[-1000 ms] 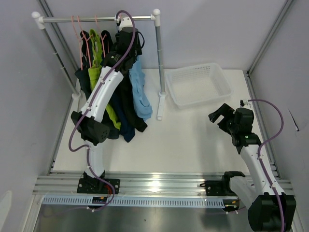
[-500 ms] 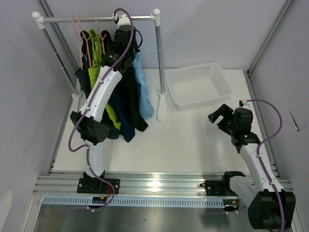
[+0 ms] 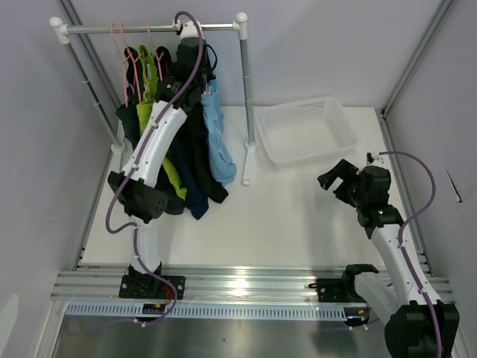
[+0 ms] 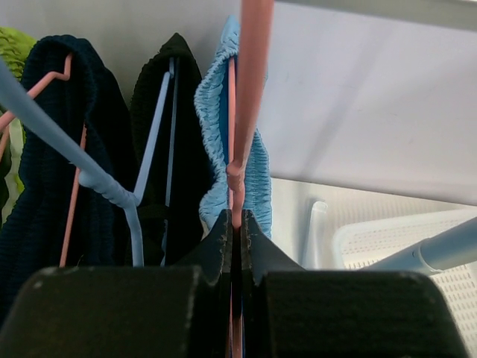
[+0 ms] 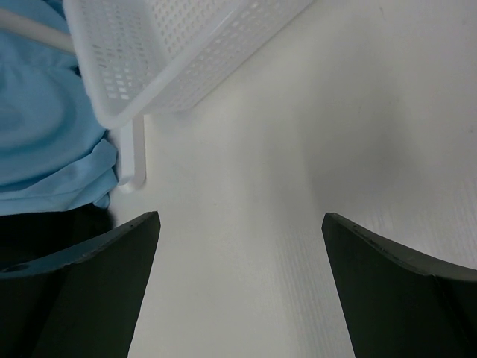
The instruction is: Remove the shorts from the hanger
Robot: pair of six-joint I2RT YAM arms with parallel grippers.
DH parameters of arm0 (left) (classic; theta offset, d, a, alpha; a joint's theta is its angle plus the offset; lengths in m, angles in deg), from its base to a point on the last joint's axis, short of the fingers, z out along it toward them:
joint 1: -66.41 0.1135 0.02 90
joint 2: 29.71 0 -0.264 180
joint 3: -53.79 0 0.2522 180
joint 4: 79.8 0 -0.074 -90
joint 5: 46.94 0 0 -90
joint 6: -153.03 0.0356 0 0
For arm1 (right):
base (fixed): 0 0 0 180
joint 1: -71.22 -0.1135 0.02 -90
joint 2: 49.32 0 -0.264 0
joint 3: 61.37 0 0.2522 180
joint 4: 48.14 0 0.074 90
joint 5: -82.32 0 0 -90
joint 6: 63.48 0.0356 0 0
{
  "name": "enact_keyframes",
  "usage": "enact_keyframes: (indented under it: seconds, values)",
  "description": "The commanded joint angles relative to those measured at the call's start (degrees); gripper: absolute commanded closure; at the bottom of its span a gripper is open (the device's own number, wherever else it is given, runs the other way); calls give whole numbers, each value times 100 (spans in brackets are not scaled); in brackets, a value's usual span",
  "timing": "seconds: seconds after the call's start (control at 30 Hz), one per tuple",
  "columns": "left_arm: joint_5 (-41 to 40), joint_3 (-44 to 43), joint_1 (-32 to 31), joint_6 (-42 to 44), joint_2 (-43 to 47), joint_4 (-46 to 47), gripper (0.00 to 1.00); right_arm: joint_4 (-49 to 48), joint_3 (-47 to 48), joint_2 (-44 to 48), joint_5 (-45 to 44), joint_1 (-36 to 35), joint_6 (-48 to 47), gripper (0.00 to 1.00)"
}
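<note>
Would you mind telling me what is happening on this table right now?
The left gripper is up at the clothes rail, shut on the pink hanger that carries the light blue shorts. Those shorts are not yet off the hanger, and the other pairs, the lime green shorts among them, hang beside it. The right gripper is open and holds nothing, above the table near the white basket.
</note>
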Motion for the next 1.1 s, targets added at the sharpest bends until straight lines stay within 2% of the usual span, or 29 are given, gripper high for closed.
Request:
enact_keyframes:
  seconds: [0.0, 0.1, 0.17, 0.2, 0.27, 0.43, 0.57, 0.73, 0.9, 1.07]
  values:
    - [218, -403, -57, 139, 571, 123, 100, -29, 787, 258, 219, -391, -197, 1]
    - [252, -456, -110, 104, 765, 79, 100, 60, 1567, 241, 298, -770, -267, 1]
    - [270, -491, -162, 43, 932, 27, 100, 129, 2034, 135, 237, -1349, -268, 0]
    - [297, -474, -172, 25, 993, -17, 100, 156, 2559, -57, 97, -1595, -311, 1]
    - [314, -457, -215, -54, 1160, -44, 100, 244, 3098, -451, -149, -2473, -390, 1]
    - [411, -421, -329, -238, 1389, -149, 100, 297, 4663, -1515, -1440, -4545, -847, 1]
    - [481, -316, -391, -371, 1617, -176, 100, 385, 5534, -2535, -2144, -5558, -1058, 1]
    - [578, -176, -400, -529, 1829, -281, 100, 402, 6071, -3581, -2567, -6114, -980, 1]
    - [718, 185, -400, -704, 2241, -316, 100, 148, 6080, -3987, -2989, -6370, -962, 1]
    - [807, 1062, -400, -775, 2812, -115, 100, -37, 6106, -4285, -3654, -6414, -971, 9]
